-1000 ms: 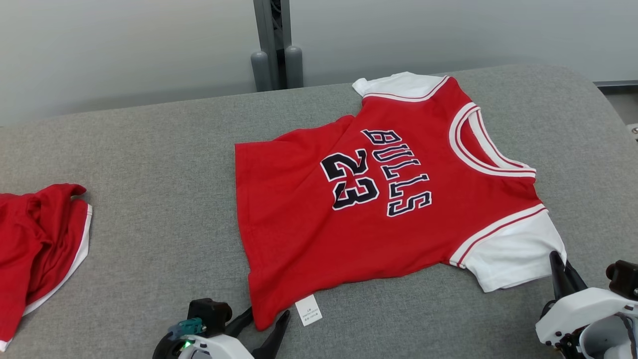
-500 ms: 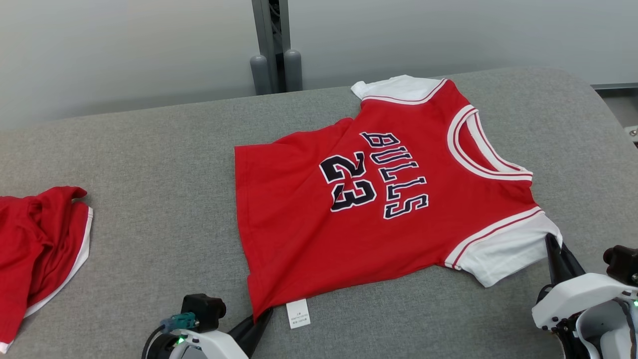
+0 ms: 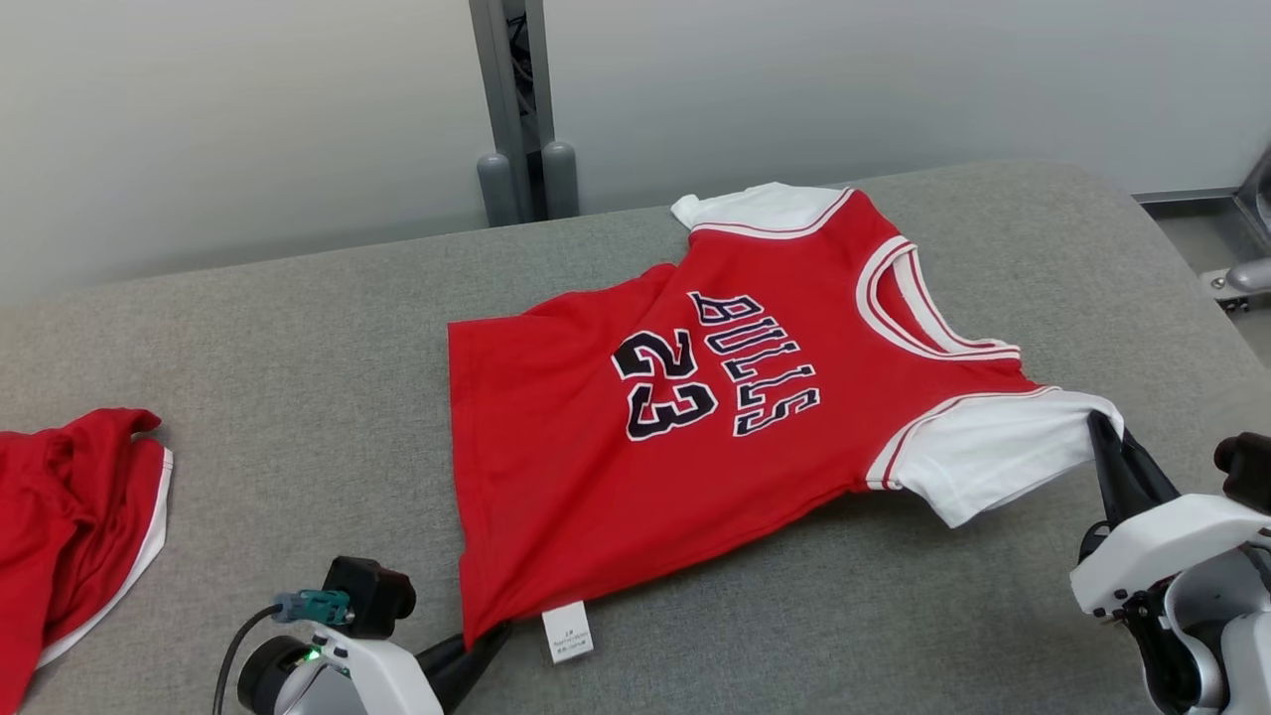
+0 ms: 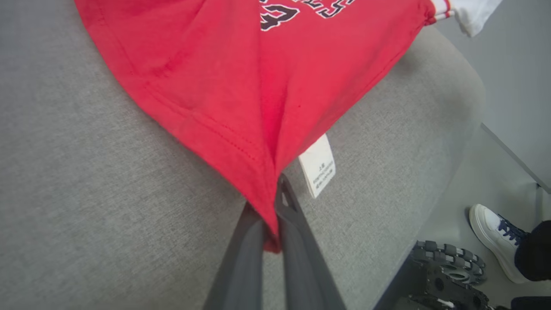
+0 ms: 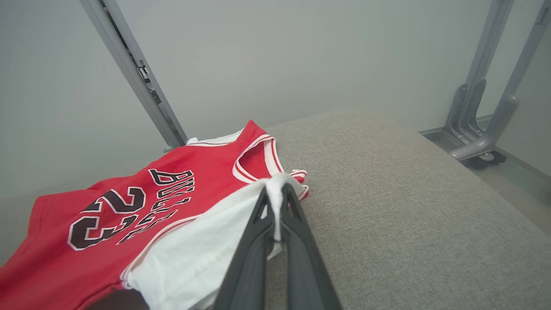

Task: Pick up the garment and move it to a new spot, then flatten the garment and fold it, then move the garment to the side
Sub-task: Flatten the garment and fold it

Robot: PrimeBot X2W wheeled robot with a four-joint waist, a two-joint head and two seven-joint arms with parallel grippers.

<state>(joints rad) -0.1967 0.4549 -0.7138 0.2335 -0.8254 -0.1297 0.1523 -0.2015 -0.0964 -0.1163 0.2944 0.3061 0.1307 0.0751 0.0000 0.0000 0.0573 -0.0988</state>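
While the left gripper (image 4: 272, 213) pinches the garment (image 3: 596, 467) at its hem, the right gripper (image 5: 276, 194) clamps its white sleeve (image 3: 993, 447).

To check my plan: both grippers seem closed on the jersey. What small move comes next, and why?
Probably raise both arms together slightly. The left gripper is shut on a hem corner of the jersey, the right gripper on its white sleeve, yet most lies on the table.

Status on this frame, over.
Left gripper shut on jersey hem corner. Right gripper shut on its white sleeve. Near edge raised off table. Other red garment far left, clear of path.
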